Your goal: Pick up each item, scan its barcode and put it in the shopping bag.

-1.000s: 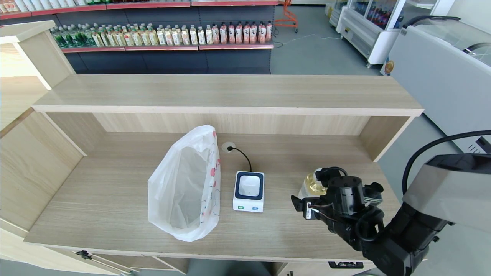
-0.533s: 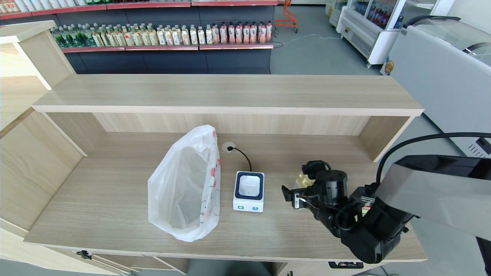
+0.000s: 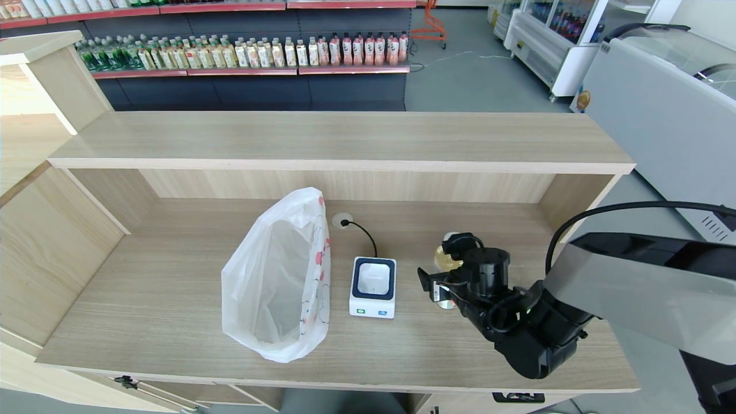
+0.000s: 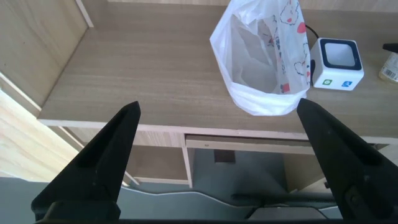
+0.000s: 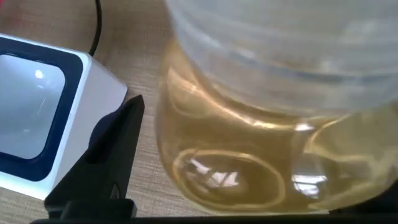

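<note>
A clear bottle of yellowish liquid (image 3: 444, 258) (image 5: 267, 124) stands just right of the white barcode scanner (image 3: 374, 279) (image 5: 31, 112), on the wooden counter (image 3: 172, 287). My right gripper (image 3: 454, 276) (image 5: 249, 186) is starting to close around the bottle, one dark finger (image 5: 106, 168) showing beside it. The white plastic shopping bag (image 3: 282, 276) (image 4: 264, 56) stands open left of the scanner (image 4: 339, 56). My left gripper (image 4: 221, 168) is open with nothing in it, hanging in front of and above the counter's front edge.
A black cable (image 3: 365, 233) runs from the scanner back to a grommet hole (image 3: 343, 221). A raised wooden ledge (image 3: 345, 141) and side walls (image 3: 52, 241) enclose the counter at the back and sides. Bare counter lies left of the bag.
My right arm has moved leftward and slightly away from me, bringing it closer to the scanner. Bag and scanner have not moved.
</note>
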